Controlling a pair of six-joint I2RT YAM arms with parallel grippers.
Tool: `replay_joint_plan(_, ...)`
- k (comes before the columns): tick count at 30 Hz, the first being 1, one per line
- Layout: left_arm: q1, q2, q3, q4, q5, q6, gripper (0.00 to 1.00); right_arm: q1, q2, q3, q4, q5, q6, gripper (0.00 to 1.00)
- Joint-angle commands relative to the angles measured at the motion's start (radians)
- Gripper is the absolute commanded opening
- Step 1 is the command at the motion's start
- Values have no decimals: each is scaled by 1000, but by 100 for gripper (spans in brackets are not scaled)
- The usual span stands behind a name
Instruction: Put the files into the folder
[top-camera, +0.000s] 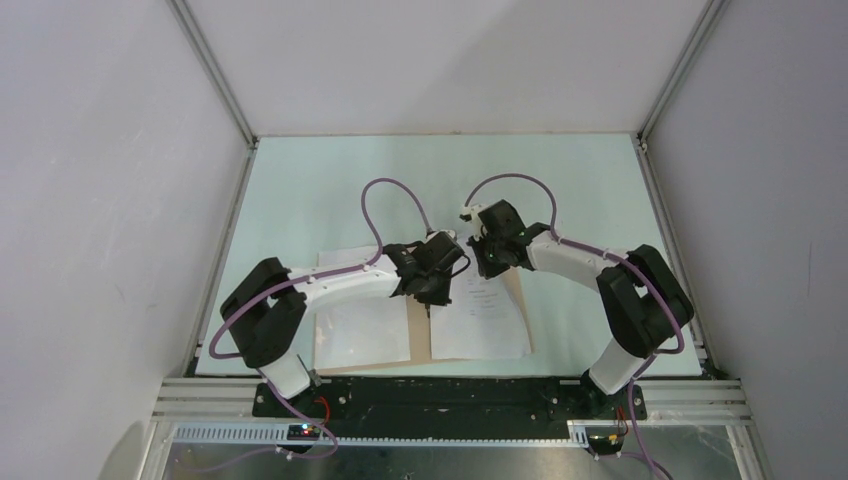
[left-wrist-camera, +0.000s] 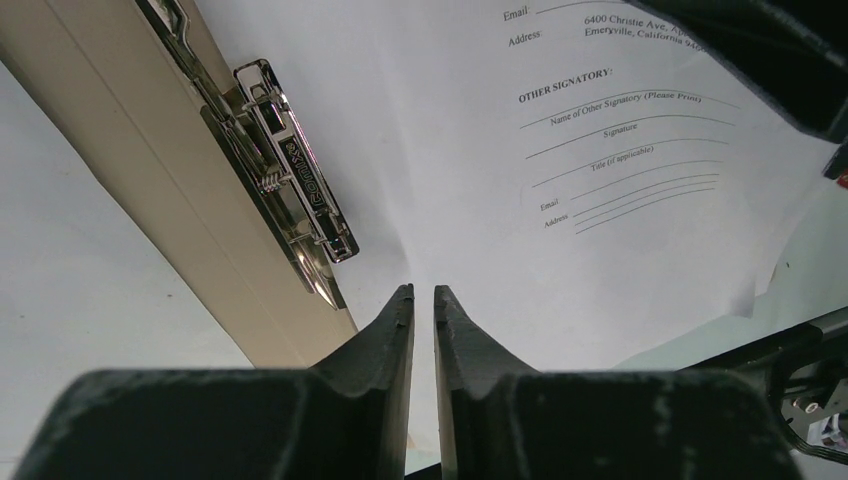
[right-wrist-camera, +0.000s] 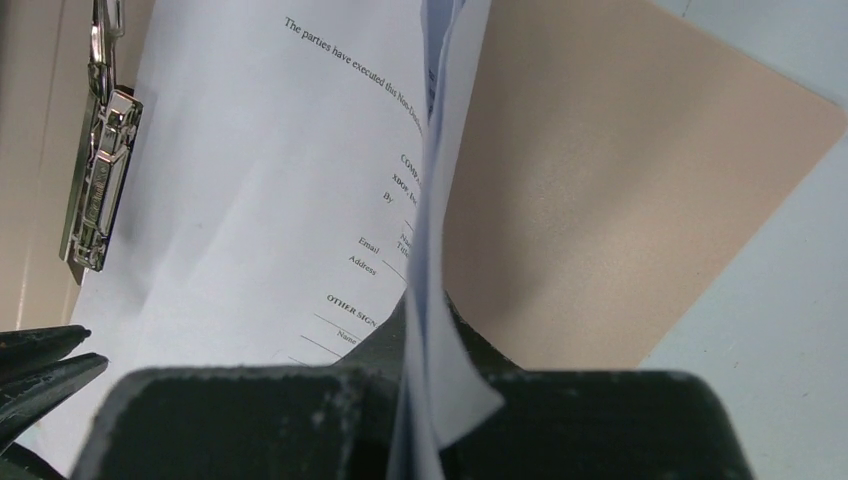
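**Open folder with loose paper sheets, both grippers over the right leaf**

- Folder: tan card, lying open and flat on the pale table, close to the arm bases. A metal clip lies along the spine.
- Paper sheets: white. One lot lies on the left leaf and another on the right leaf. The top page on the right is printed with signature lines. At least two sheets are lifted at one edge and stand upright, with bare tan card showing beside them.
- Right gripper: over the far part of the right leaf, fingers pressed together on the lifted edge of the sheets.
- Left gripper: just beside the clip, with its tips down at the printed page. The fingers stand a sliver apart. Whether they nip the page cannot be told.
- The two grippers are near each other but apart.
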Motion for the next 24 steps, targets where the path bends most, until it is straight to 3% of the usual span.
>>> replay_joint_plan(1, -2, -1, -7, 21, 0, -1, 17, 26, 8, 1, 21, 35, -54, 0)
replay_joint_plan(24, -5, 51, -14, 33, 14, 6, 13, 37, 3, 9, 37, 77, -91, 0)
